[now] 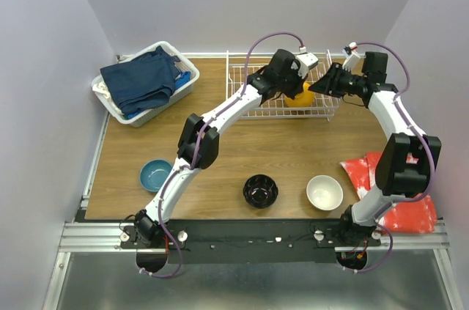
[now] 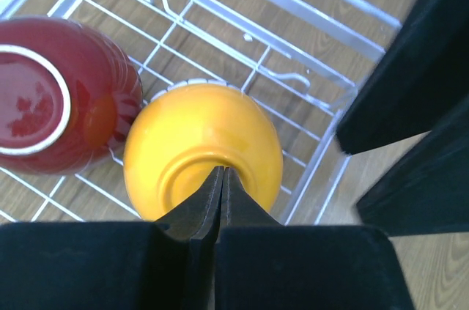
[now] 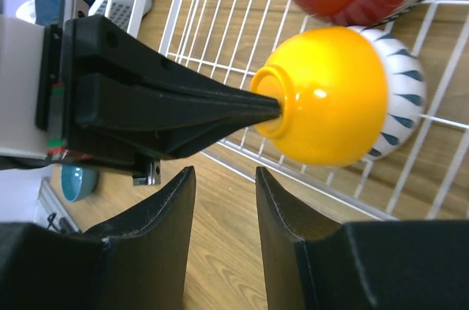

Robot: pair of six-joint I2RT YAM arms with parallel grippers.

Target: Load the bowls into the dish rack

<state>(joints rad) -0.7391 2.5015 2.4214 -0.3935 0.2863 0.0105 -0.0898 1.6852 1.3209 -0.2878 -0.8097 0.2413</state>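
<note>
Dish rack (image 1: 245,75): orange bowl (image 2: 203,150) upturned inside, at near edge toward right end, nested over white bowl with dark stripes (image 3: 401,97). Red bowl (image 2: 51,97) upturned in rack, touching orange one. Left gripper (image 2: 221,174): jaws together, tips against orange bowl's foot ring. Right gripper (image 3: 225,178): jaws apart, near rack's right end, beside orange bowl. Blue bowl (image 1: 156,173), black bowl (image 1: 260,191) and plain white bowl (image 1: 325,192) on table (image 1: 293,149), well apart from rack, toward arm bases.
</note>
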